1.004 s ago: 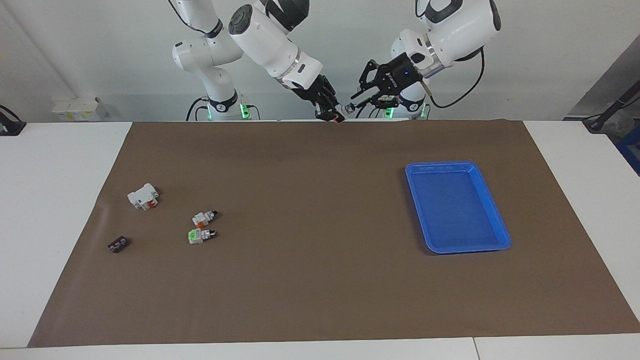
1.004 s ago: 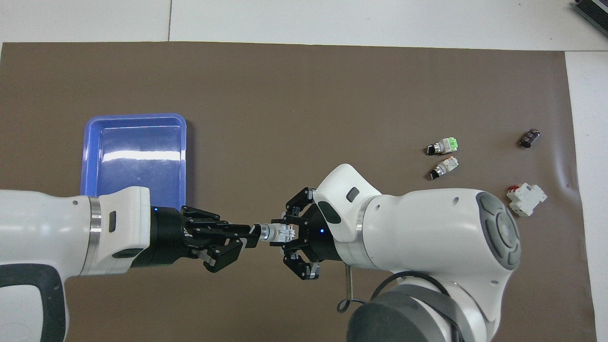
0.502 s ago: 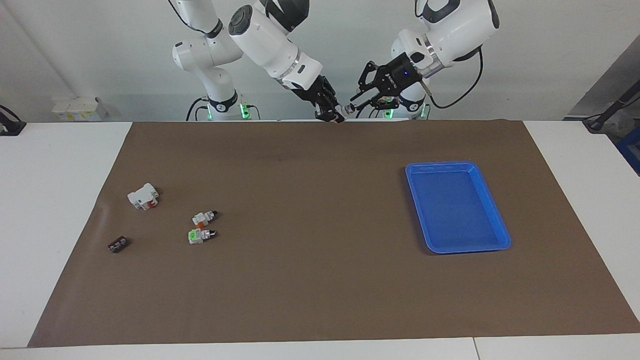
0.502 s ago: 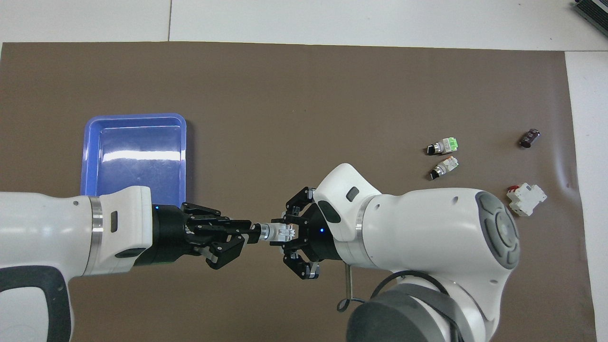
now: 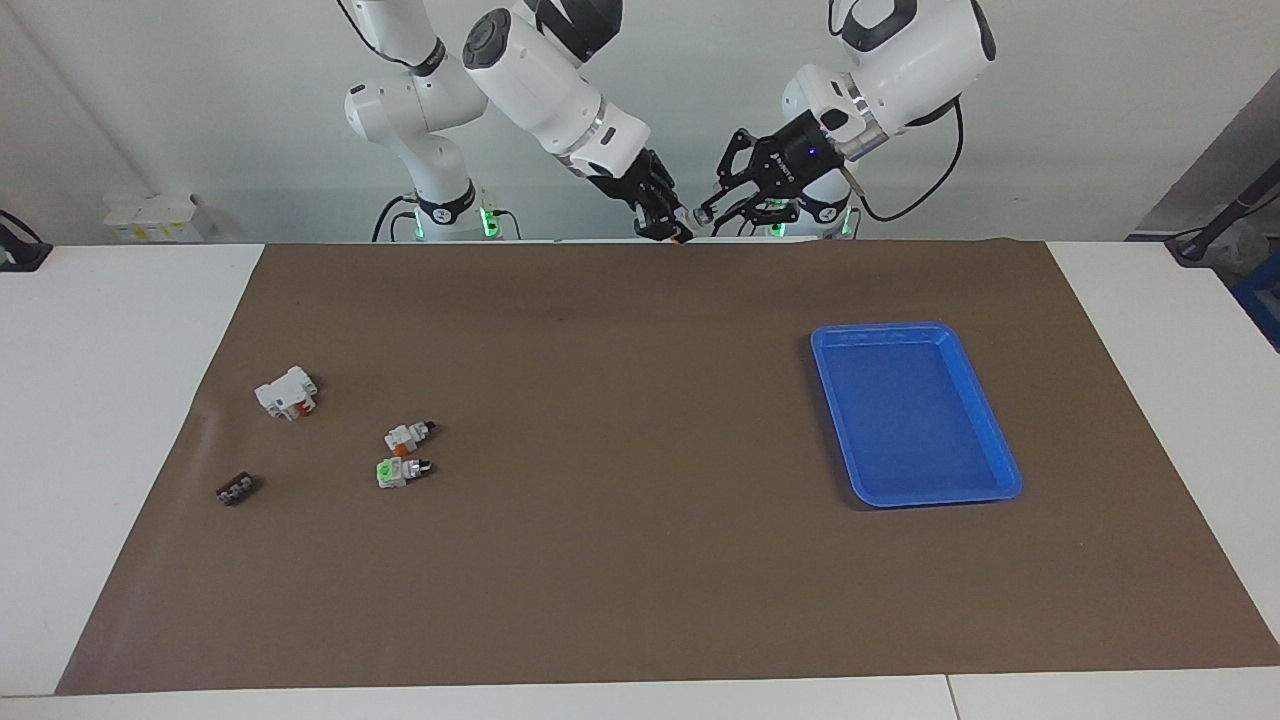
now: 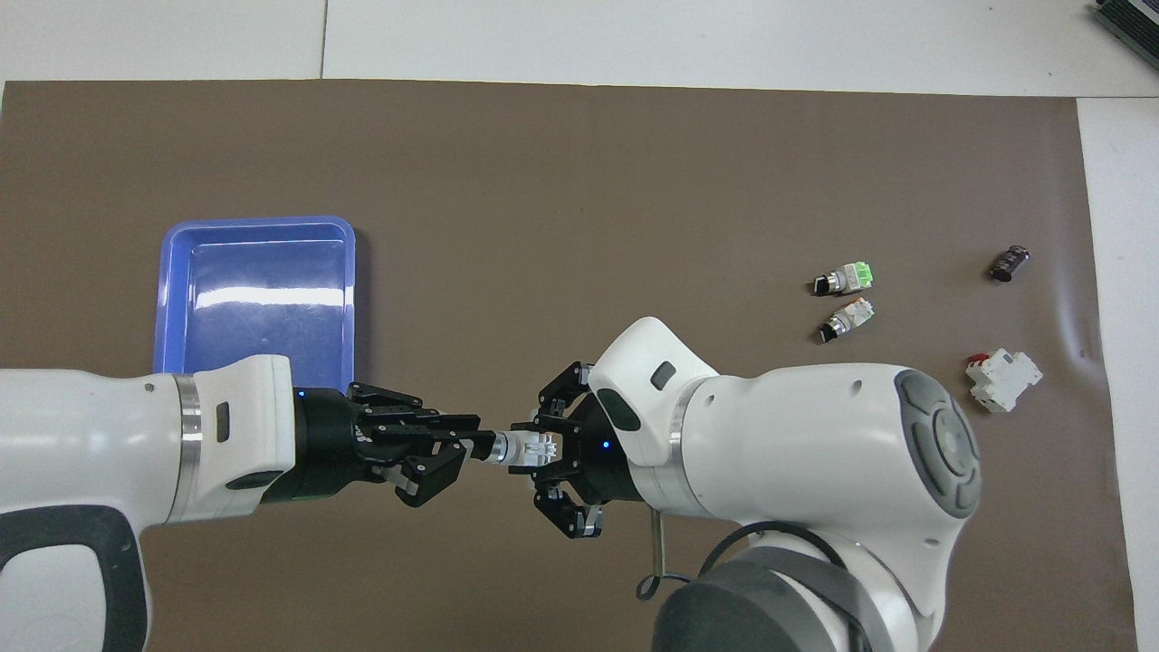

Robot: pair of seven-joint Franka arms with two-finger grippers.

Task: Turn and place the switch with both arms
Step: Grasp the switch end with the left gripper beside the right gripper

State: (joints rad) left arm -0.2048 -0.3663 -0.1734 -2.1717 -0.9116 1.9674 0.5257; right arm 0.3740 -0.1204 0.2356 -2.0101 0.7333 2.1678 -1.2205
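Note:
The switch (image 6: 528,447), a tiny white piece with a black knob tip, hangs in the air between the two grippers, over the mat's edge nearest the robots (image 5: 690,228). My right gripper (image 6: 546,449) (image 5: 675,230) is shut on its white body. My left gripper (image 6: 484,444) (image 5: 708,214) comes in from the other end, its fingertips open around the knob end. The two grippers face each other tip to tip. The switch's orange end is mostly hidden in the right gripper.
A near-identical switch (image 5: 408,435) (image 6: 847,319) lies on the brown mat toward the right arm's end, beside a green-faced switch (image 5: 400,470) (image 6: 842,279), a white block with a red part (image 5: 286,392) (image 6: 1003,380) and a small dark part (image 5: 236,490) (image 6: 1010,263). A blue tray (image 5: 915,330) (image 6: 258,220) sits toward the left arm's end.
The left gripper's fingers are still open around the switch's knob end. Both grippers and the switch have hardly moved.

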